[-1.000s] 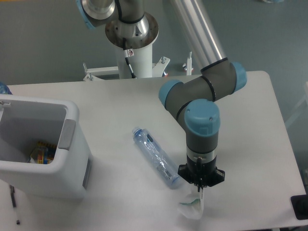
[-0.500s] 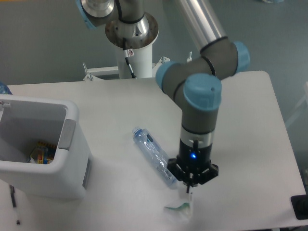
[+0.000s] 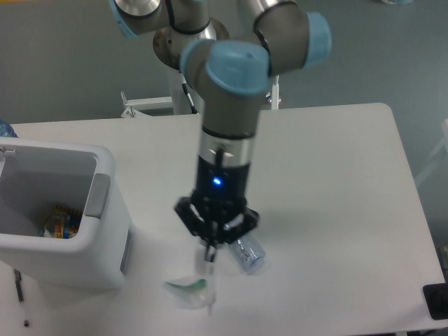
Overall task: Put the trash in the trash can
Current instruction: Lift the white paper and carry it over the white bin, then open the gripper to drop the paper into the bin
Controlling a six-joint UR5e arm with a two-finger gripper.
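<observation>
While the wrapper (image 3: pixel 187 290) hangs pinched in the fingers (image 3: pixel 208 269), the arm has swung well to the left of where it was a second ago, lifting the crumpled paper off the right-hand part of the tabletop (image 3: pixel 336 182) and carrying it toward the trash can (image 3: pixel 105 210). It now dangles well above the surface, near the can's front corner but not yet over the opening, so I judge the carry to be about halfway. The bottle (image 3: pixel 246 253) has not moved; it lies mostly hidden behind the wrist, only its lower end showing, and remains to be collected. A colourful packet (image 3: pixel 59 222) sits inside the can. No brand, label or writing is readable anywhere.
</observation>
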